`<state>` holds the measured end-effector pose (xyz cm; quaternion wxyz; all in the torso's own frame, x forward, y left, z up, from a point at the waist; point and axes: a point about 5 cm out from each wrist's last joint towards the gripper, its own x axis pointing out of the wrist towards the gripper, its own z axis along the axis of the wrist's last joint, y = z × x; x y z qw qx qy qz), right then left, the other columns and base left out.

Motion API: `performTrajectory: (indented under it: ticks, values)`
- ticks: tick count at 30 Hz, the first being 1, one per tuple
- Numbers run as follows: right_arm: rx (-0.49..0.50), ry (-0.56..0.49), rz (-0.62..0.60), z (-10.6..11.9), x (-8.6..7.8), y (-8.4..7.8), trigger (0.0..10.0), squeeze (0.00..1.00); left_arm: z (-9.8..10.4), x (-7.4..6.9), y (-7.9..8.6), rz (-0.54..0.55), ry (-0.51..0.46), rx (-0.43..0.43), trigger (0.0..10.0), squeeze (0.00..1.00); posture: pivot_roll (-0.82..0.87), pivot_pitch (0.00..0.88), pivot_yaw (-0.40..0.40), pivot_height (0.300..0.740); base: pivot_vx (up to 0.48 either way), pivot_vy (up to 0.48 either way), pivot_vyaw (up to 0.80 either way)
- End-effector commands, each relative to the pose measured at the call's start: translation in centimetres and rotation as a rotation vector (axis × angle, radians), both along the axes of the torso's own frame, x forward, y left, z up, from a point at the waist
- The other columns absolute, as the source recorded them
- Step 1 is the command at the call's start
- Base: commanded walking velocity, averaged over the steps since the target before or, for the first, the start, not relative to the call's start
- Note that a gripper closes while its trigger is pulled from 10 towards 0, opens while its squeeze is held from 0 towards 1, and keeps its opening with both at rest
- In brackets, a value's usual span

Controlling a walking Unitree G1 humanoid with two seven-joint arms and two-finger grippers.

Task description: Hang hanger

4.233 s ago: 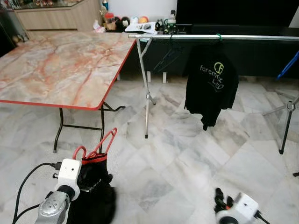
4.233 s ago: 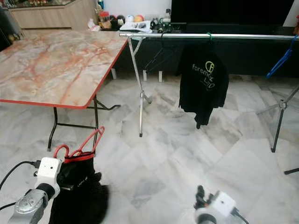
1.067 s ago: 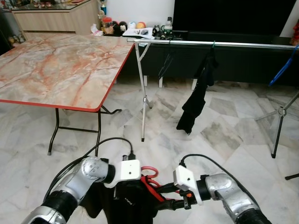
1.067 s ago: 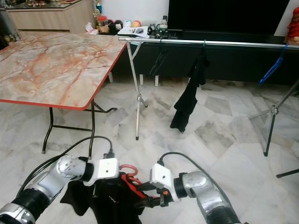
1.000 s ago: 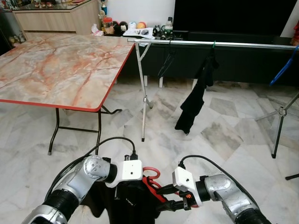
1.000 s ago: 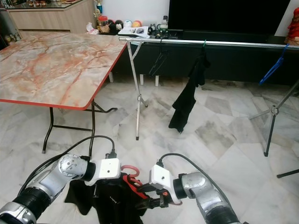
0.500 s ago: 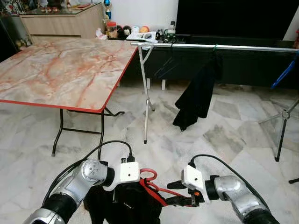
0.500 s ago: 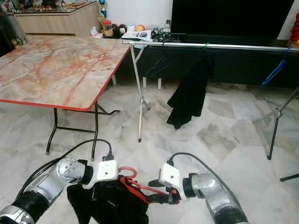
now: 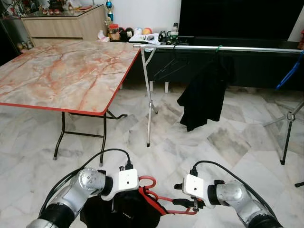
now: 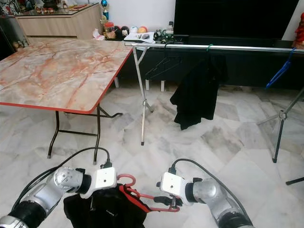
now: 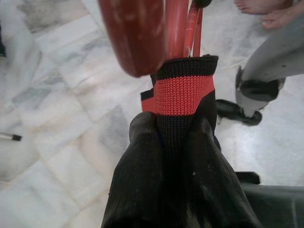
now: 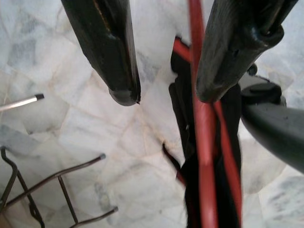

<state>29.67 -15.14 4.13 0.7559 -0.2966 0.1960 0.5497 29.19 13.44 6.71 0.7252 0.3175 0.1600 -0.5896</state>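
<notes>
Left gripper [image 9: 124,205] clamps the red hanger [image 9: 159,197] with black garment [image 9: 126,213]; right gripper [image 12: 161,97] spread around its bar. Open marble floor [image 9: 190,147] before rail [image 9: 218,47], table [image 9: 61,71] edge left.

My head views are bright and evenly lit, sharp throughout, with soft shadows under the table [image 9: 66,71] and faint sheen on the floor [image 9: 223,142]. At my left wrist, the hanger [image 11: 142,33] blurs, upper centre.
</notes>
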Motion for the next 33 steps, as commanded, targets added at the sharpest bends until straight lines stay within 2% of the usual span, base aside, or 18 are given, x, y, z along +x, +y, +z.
performTrajectory:
  ticks: [1,3,4,6,9,12,13,14,15,16,18,19,22,26,33]
  values:
    - [0.015,-0.010,0.018,0.1,0.0,0.6,10.0,0.00,0.6,0.1,-0.1,-0.007,-0.016,-0.012,10.0,0.00,0.03,0.000,0.074,0.740,0.000,0.000,0.00]
    - [0.034,0.005,0.034,0.4,0.1,0.8,10.0,0.00,1.2,0.2,-0.3,-0.027,-0.017,-0.021,10.0,0.00,0.05,0.000,0.079,0.740,0.000,0.000,0.00]
    - [0.043,0.016,0.024,0.2,0.0,0.7,10.0,0.00,1.3,0.0,-0.5,-0.044,-0.018,-0.024,10.0,0.00,0.06,0.030,0.067,0.740,0.000,0.000,0.00]
    - [0.028,0.019,0.036,0.0,-0.3,0.8,10.0,0.00,1.0,-0.5,-0.3,-0.048,-0.003,-0.020,10.0,0.00,0.06,0.023,0.072,0.740,0.000,0.000,0.00]
    - [0.000,0.019,0.089,0.3,-0.5,0.2,10.0,0.00,1.3,-0.3,-0.7,-0.038,0.006,-0.033,10.0,0.00,0.06,0.040,0.057,0.740,0.000,0.000,0.00]
    - [0.030,0.013,0.042,0.7,-0.1,-0.3,10.0,0.00,2.0,0.0,-0.9,-0.023,0.008,-0.062,10.0,0.00,0.09,0.047,0.047,0.740,0.000,0.000,0.00]
    - [0.071,0.016,0.003,0.9,0.0,-0.4,10.0,0.00,2.6,0.4,-0.7,0.006,0.005,-0.093,10.0,0.00,0.10,0.042,0.044,0.740,0.000,0.000,0.00]
    - [0.109,-0.014,-0.017,1.6,0.4,-0.2,10.0,0.00,3.9,0.8,-0.7,0.040,0.004,-0.161,10.0,0.00,0.10,0.072,0.057,0.740,0.000,0.000,0.00]
    - [0.150,-0.046,0.023,2.4,0.4,0.2,10.0,0.00,5.4,0.9,-0.5,0.056,0.025,-0.239,10.0,0.00,0.09,0.106,0.052,0.740,0.000,0.000,0.00]
    - [0.153,-0.051,0.038,2.5,0.4,0.3,10.0,0.00,5.5,0.9,-0.4,0.055,0.033,-0.250,10.0,0.00,0.09,0.091,0.059,0.740,0.000,0.000,0.00]
    - [0.025,-0.066,0.037,2.1,0.9,-0.4,10.0,0.00,4.1,1.3,0.0,0.060,0.000,-0.129,10.0,0.00,0.09,0.077,0.083,0.740,0.000,0.000,0.00]
    - [-0.055,-0.069,0.038,2.0,1.4,-0.9,10.0,0.00,2.8,0.9,0.4,0.002,-0.020,0.001,10.0,0.00,0.07,0.107,0.081,0.740,0.000,0.000,0.00]
    - [-0.046,-0.045,0.037,1.9,1.5,-0.5,10.0,0.00,2.3,0.6,0.4,-0.005,0.025,0.011,10.0,0.00,0.07,0.109,0.103,0.740,0.000,0.000,0.00]
    - [-0.079,0.004,0.079,0.8,0.5,-0.5,10.0,0.00,2.3,0.4,0.4,-0.023,0.044,0.042,10.0,0.00,0.08,0.120,0.101,0.740,0.000,0.000,0.00]
    - [-0.112,0.108,0.123,-1.4,-1.2,-0.2,10.0,0.00,2.8,1.1,0.2,-0.039,0.026,0.047,10.0,0.00,0.09,0.125,0.099,0.740,0.000,0.000,0.00]
